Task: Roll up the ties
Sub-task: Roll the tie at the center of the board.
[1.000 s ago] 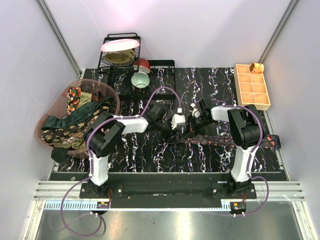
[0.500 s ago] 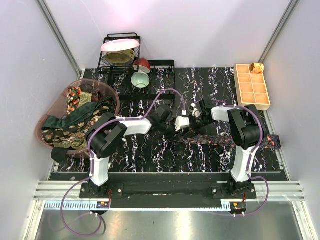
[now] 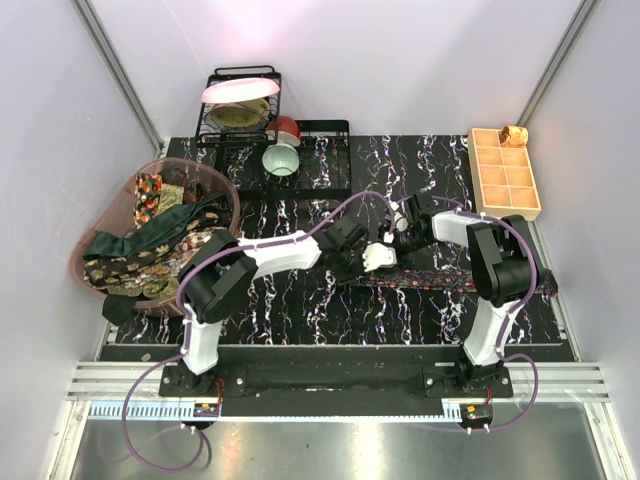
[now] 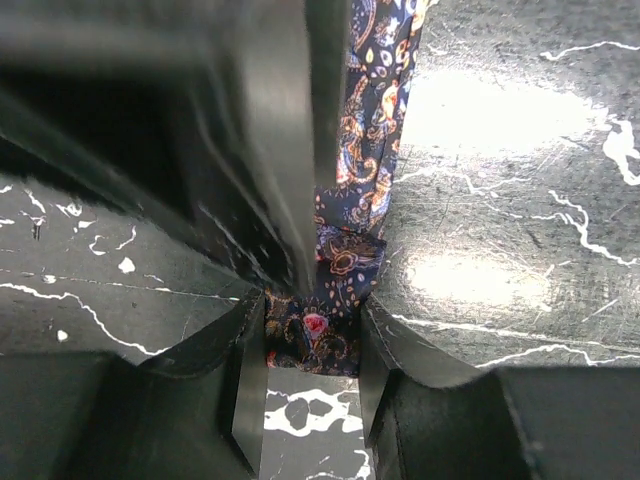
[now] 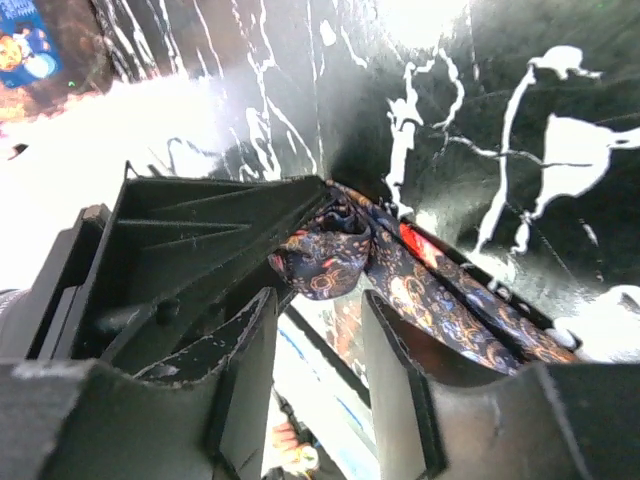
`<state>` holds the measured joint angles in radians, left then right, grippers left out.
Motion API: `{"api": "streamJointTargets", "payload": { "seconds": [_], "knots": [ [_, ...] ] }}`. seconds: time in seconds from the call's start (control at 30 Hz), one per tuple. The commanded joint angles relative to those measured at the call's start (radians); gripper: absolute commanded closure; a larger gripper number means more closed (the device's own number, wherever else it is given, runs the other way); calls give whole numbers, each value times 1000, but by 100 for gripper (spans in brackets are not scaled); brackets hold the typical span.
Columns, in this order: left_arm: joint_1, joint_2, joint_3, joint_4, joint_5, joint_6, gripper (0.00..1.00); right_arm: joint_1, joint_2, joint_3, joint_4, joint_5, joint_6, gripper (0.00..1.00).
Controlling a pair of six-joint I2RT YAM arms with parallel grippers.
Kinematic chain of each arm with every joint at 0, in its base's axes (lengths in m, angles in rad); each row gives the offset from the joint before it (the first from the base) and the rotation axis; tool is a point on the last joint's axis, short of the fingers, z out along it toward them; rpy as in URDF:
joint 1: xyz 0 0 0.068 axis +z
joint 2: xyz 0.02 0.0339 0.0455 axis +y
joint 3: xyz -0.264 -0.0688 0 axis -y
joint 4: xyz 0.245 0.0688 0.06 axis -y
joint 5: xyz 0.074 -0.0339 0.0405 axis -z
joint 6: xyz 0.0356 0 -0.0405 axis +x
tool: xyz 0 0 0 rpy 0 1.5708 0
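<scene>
A dark navy paisley tie lies stretched along the black marbled table from the middle to the right edge. Its left end is folded into a small bunch. My left gripper is shut on that bunch, and the fabric fills the gap at its fingertips. The rest of the tie runs away from the jaws. My right gripper hovers just behind, open, with the bunch lying just beyond its fingertips and nothing between them.
A pink basket at the left holds more ties, green and brown-gold. A black dish rack and a green bowl stand at the back. A tan gridded tray sits at the back right.
My left gripper turned and closed on the tie's folded end. My right gripper let go of that end, opened and rose slightly.
</scene>
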<state>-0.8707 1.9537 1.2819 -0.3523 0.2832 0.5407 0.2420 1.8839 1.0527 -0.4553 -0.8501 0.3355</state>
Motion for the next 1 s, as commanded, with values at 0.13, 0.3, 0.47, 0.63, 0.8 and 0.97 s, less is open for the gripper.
{"api": "streamJointTargets", "payload": {
  "seconds": [0.13, 0.3, 0.47, 0.63, 0.8, 0.97],
  "knots": [
    [-13, 56, 46, -206, -138, 28, 67, 48, -2, -56, 176, -102, 114, 55],
    [-13, 56, 56, -212, -125, 24, 66, 60, 24, -36, 187, -72, 102, 57],
    [-10, 60, 59, -214, -93, 24, 65, 69, 46, -25, 199, -79, 103, 62],
    [-7, 57, 56, -214, -64, 33, 63, 69, 66, -19, 181, -50, 80, 100],
    [18, 40, 45, -209, -21, 35, 57, 60, 66, -5, 127, 3, 40, 100],
    [32, 45, 50, -208, 1, 36, 66, 56, 52, 7, 112, 0, 34, 100]
  ]
}}
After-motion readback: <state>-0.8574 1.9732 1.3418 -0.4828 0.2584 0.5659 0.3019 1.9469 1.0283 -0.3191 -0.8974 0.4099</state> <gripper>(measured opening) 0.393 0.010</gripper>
